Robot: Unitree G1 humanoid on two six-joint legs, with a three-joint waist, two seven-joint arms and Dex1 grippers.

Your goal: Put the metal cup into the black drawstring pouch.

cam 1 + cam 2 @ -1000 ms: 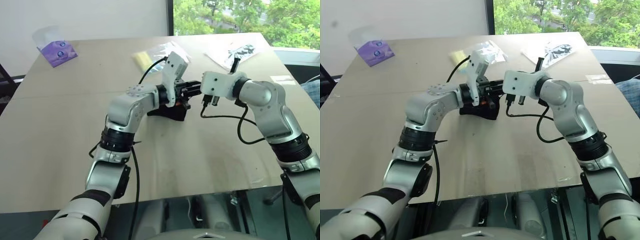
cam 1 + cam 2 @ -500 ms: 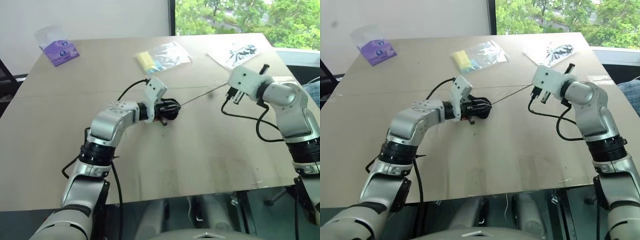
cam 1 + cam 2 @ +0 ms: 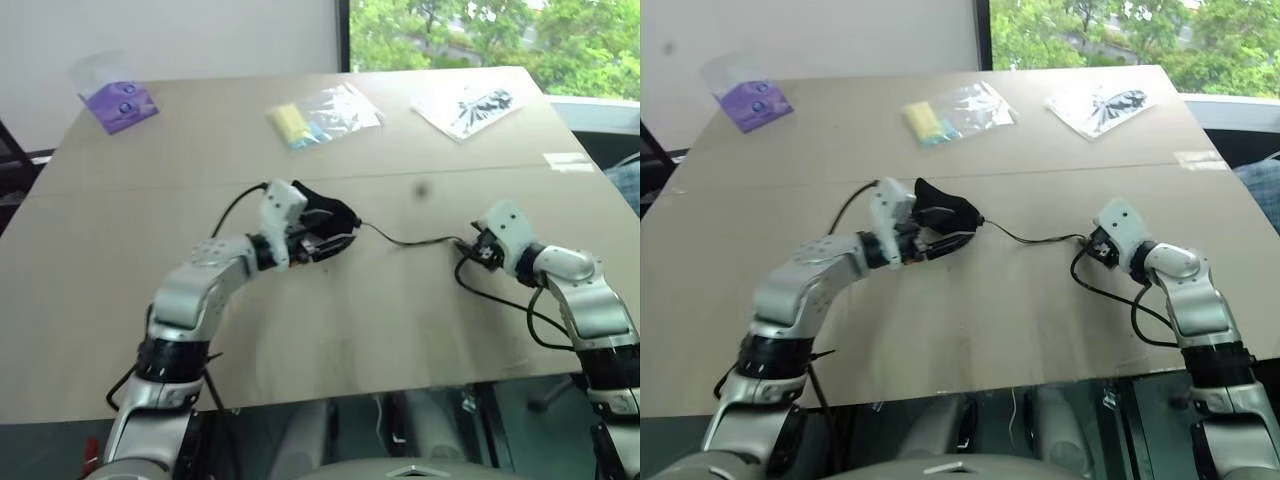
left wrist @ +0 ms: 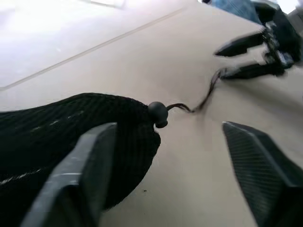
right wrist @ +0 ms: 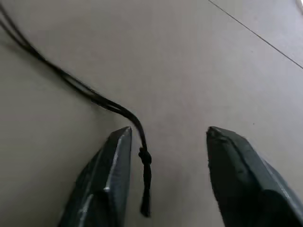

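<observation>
The black drawstring pouch (image 3: 322, 215) lies bunched on the table near its middle, its mouth drawn shut at a small cord bead (image 4: 157, 112). My left gripper (image 4: 165, 128) stands open just beside it, with one finger (image 4: 80, 175) in front of the fabric and nothing gripped. The thin drawstring cord (image 3: 410, 241) trails slack across the table to my right gripper (image 3: 470, 250). That gripper is open too, and the cord's knotted end (image 5: 144, 158) lies loose on the table between its fingers (image 5: 106, 179). The metal cup is out of view.
At the back of the table (image 3: 330, 330) lie a purple tissue pack (image 3: 115, 100) at the left and two clear bags: one with a yellow item (image 3: 320, 112) in the middle, one with dark contents (image 3: 468, 105) at the right.
Both arms have dropped to the table and drawn apart. Both grippers have opened, letting go of the pouch and the cord. The cord, taut half a second ago, now lies slack.
</observation>
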